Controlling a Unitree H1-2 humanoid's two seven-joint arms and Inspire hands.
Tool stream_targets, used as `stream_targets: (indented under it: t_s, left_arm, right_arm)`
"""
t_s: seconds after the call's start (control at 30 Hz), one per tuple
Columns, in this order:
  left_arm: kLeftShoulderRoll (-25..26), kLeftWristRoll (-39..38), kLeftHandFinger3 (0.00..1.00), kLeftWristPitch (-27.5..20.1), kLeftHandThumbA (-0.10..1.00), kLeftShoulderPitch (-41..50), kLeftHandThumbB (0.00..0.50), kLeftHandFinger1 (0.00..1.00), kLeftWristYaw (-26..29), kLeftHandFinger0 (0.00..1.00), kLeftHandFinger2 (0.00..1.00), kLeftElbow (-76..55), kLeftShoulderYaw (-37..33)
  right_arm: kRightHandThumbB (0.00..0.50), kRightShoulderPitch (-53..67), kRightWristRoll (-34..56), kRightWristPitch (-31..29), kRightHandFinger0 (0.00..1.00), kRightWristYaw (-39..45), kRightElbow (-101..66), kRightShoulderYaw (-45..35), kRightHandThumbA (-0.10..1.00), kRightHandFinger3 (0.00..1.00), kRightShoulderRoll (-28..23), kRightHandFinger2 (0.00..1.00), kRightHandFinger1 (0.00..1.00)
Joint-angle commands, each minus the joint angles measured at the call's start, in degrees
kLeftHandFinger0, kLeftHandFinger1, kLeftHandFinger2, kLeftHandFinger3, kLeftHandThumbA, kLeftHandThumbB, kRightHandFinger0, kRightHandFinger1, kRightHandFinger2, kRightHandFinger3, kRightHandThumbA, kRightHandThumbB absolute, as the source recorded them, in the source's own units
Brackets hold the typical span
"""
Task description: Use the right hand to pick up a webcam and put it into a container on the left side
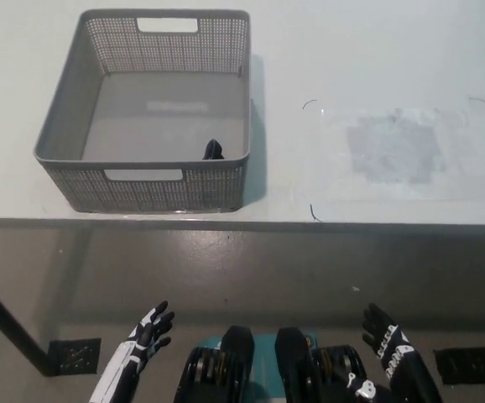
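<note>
While both hands hang low at the frame's bottom, the right hand (391,353) at lower right and the left hand (146,336) at lower left show spread fingers, holding nothing. Up-left of the right hand, the webcam (213,150), mostly hidden with long axis indeterminate, lies inside the grey basket (66,126), against its near wall; nothing else shows inside.

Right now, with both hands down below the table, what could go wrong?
1. Only a small dark piece, likely the webcam, peeks above the basket's near wall; whether it has settled can't be confirmed.
2. Right hand and left hand sit open below the table edge; raising either could clip it.
</note>
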Motion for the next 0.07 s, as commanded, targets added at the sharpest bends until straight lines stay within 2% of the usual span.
stream_targets:
  t_s: [0.0, 0.03]
  left_arm:
    - [0.1, -0.9, 1.00, -2.5, 1.00, -0.1, 0.004, 1.00, 0.5, 1.00, 1.00, -0.6, 0.4]
    - [0.1, -0.9, 1.00, -2.4, 1.00, 0.0, 0.001, 1.00, 0.5, 1.00, 1.00, -0.7, 0.4]
  right_arm:
    - [0.181, -1.2, 0.5, -1.5, 1.00, 1.4, -1.2, 0.1, 1.00, 1.00, 0.0, 1.00, 1.00]
    - [0.178, -1.1, 0.5, -1.3, 1.00, 1.4, -1.4, 0.1, 1.00, 1.00, 0.0, 1.00, 1.00]
